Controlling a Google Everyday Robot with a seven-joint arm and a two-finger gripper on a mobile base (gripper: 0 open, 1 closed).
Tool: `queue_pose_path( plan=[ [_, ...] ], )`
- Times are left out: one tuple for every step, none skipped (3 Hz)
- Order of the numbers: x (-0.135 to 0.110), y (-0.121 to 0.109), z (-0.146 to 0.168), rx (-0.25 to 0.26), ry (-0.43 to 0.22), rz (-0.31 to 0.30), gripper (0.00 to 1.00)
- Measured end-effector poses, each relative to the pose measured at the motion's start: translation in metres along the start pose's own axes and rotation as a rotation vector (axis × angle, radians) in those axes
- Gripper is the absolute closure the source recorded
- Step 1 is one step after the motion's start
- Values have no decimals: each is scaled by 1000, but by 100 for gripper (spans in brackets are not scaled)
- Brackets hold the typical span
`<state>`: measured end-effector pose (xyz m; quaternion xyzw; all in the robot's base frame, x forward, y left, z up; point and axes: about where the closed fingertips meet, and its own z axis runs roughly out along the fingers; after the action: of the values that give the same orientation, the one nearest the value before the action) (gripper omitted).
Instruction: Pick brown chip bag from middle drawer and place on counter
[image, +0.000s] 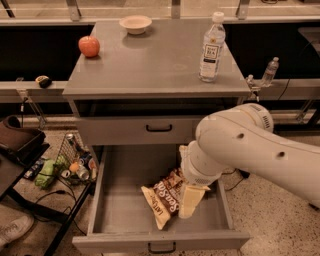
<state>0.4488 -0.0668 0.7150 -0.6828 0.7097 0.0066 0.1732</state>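
The middle drawer (117, 210) is pulled out at the bottom of the grey cabinet. The brown chip bag (161, 196) lies flat inside it, right of centre, its cream end towards the drawer's front. My white arm comes in from the right and reaches down into the drawer. The cream gripper (191, 201) points down at the bag's right edge, touching or just over it. The counter (155, 60) is the cabinet's flat grey top.
On the counter stand a red apple (89, 46) at the left, a small bowl (135, 23) at the back and a water bottle (212, 47) at the right. The upper drawer (125, 131) is closed. A wire basket of cans (75, 161) stands left of the cabinet.
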Motion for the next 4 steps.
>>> queue_pose_path(
  plan=[
    [0,3,37,-39,47,-9,0],
    [23,-9,94,-64,82,-51,0],
    [63,-25,157,-85,146,-111,0],
    [98,-51,220,-101,193,-215,0]
  ],
)
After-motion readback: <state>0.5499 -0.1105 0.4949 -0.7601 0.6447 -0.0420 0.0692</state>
